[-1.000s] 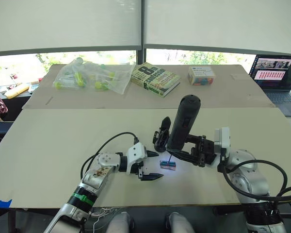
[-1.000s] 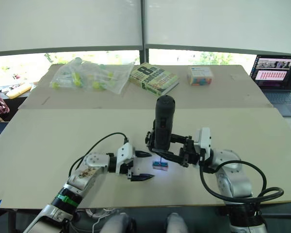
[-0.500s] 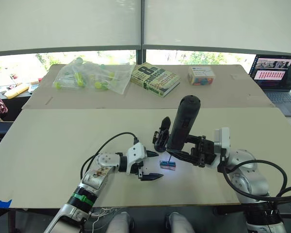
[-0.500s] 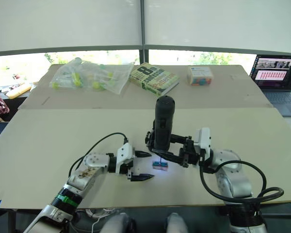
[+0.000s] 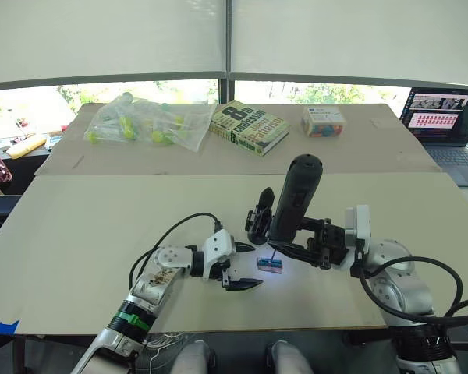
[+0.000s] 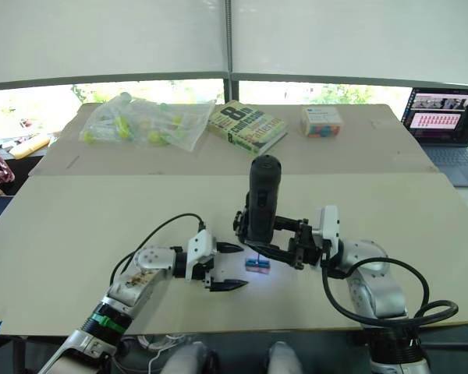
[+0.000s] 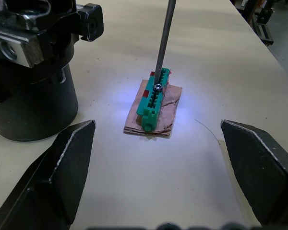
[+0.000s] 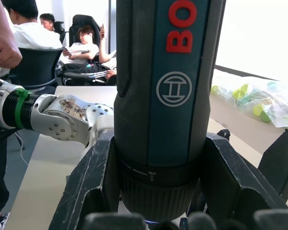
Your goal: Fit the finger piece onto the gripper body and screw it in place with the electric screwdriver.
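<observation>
Gripping the thick matte-black cylindrical electric screwdriver [image 5: 295,199] upright, the right gripper [image 5: 300,238] has its two ribbed black fingers [image 8: 93,184] clamped on either side of the barrel's lower collar; the wrist view shows a dark blue smooth panel with red lettering and a round embossed logo running up the body. The thin steel bit points straight down and its tip sits on a small green toothed plastic strip [image 7: 153,98] lying on a creased brown cardboard pad [image 7: 170,110], lit by a bluish-white glow on the table. Just beside that pad stands the chunky black gripper body [image 7: 31,72], round smooth base down on the table, with a machined metal-edged block and a knobbed bolt head on top; in the head view its pointed black finger sticks up next to the screwdriver [image 5: 261,214]. The left gripper [image 5: 246,265] rests low on the table with its two faceted, wedge-shaped black fingers [image 7: 62,167] spread wide apart and holding nothing, the green strip and pad lying in the gap ahead of them. Finger piece: can't make it out as a separate part, possibly already on the body, views too coarse to tell. The pale beige matte tabletop [image 5: 93,226] also carries, well away at the far edge, a thick paperback book [image 5: 249,126], a crinkled clear plastic bag of yellow-green items [image 5: 144,121], a small colourful box [image 5: 324,121] and an open laptop [image 5: 444,128].
</observation>
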